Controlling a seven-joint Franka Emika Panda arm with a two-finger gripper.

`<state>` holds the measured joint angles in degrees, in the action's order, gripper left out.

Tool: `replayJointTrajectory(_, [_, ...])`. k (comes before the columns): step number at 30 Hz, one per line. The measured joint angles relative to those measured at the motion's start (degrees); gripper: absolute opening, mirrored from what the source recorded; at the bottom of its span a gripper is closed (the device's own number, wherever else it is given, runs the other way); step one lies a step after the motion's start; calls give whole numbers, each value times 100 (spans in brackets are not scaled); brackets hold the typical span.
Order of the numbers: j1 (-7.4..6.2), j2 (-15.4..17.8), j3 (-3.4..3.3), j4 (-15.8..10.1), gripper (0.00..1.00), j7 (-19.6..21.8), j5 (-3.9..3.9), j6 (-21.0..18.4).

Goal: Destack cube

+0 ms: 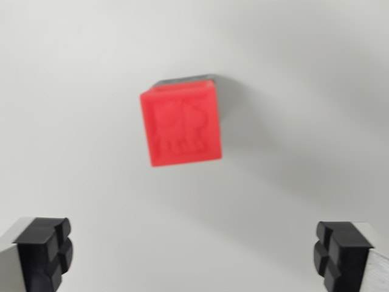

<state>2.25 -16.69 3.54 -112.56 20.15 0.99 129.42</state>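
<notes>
Plain white surface (73, 91), red cube (181, 126), gaping claw (193, 252)

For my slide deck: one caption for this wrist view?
Open gripper above a red cube stacked on a grey block.

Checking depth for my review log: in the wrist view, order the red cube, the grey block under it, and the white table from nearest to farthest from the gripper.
1. Red cube, top of stack, centre.
2. Grey block, beneath, only an edge showing.
3. White table, all around.
Gripper open.
</notes>
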Motion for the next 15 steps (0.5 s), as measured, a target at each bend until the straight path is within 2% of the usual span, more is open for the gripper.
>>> replayJointTrajectory(8, [-7, -355, 105, 51, 100, -643, 83, 242])
replayJointTrajectory(15, [-13, -607, 104, 6, 100, -684, 112, 551])
